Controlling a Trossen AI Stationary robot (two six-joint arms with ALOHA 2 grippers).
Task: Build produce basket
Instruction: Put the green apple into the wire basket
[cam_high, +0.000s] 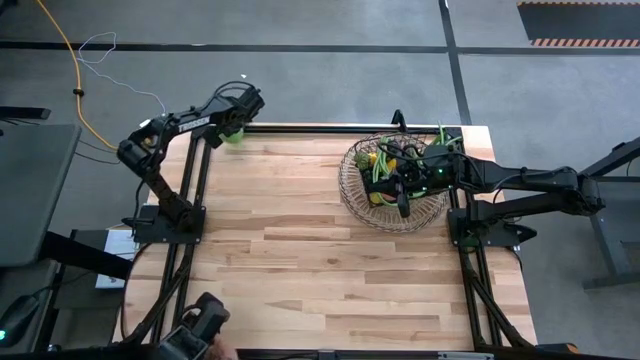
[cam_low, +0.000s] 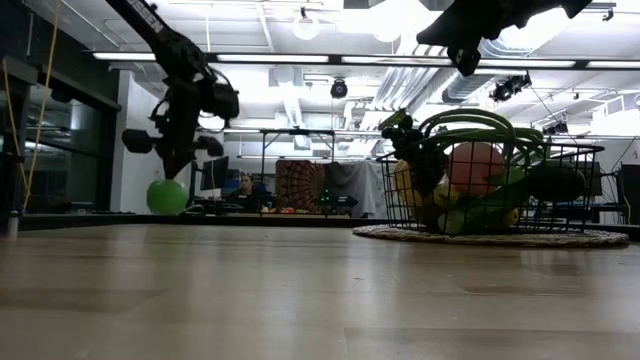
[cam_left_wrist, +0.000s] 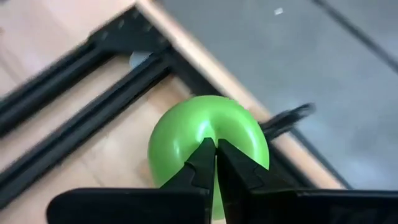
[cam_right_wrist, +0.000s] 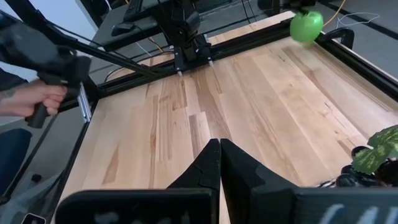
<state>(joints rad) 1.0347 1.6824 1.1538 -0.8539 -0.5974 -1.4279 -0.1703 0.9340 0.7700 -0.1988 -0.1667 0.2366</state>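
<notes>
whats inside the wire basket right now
The basket holds piled produce: a pink peach, long green beans arching over it, and yellow pieces. Whatever lies underneath the pile is covered.

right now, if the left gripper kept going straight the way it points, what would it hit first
The green apple. The left gripper is shut and aimed at its dimple from just above, at the table's far left edge. Whether the tips already touch the stem is unclear; past the apple lies the table's edge.
</notes>
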